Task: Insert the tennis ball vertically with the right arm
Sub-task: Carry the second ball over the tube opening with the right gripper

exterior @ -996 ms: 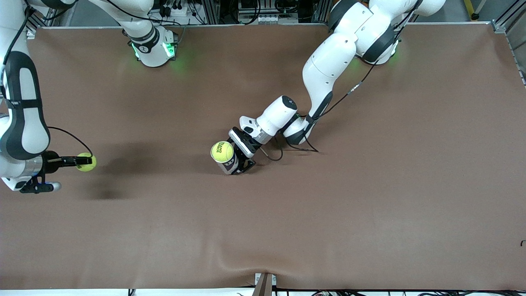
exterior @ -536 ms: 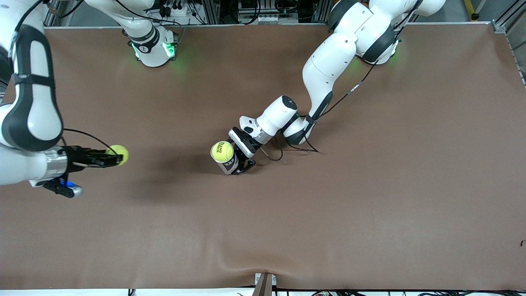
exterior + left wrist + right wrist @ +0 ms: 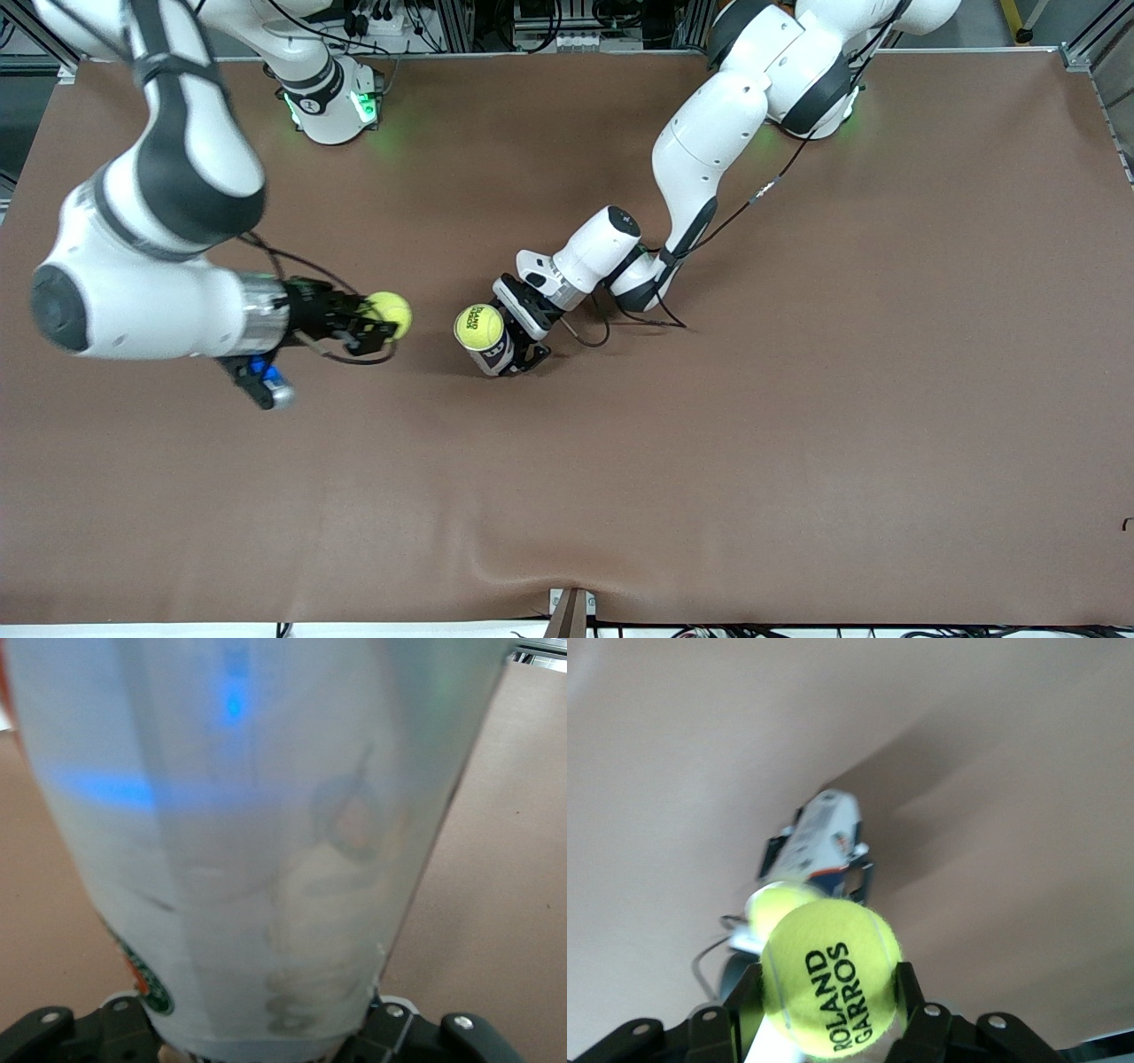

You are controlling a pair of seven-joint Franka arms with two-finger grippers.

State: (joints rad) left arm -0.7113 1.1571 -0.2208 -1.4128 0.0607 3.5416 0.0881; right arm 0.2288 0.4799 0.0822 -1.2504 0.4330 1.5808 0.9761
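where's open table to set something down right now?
Bare table nearer the front camera, and toward the left arm's end. Crowded mid-table: left end effector grips the can topped by a ball; right end effector holds a second ball beside it.

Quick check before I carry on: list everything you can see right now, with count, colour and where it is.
tennis balls: two, yellow-green; one sits in the mouth of the tube, the other is in the right gripper above the table, beside the tube toward the right arm's end.
tube: one, clear plastic with a printed label; upright near the middle of the table, clamped by the left gripper.
table: one, brown cover; it carries the tube.
cables: black, one looping on the table by the left wrist.
right gripper: one, black, shut on its ball, above the table.
left gripper: one, black, closed around the tube, waiting.
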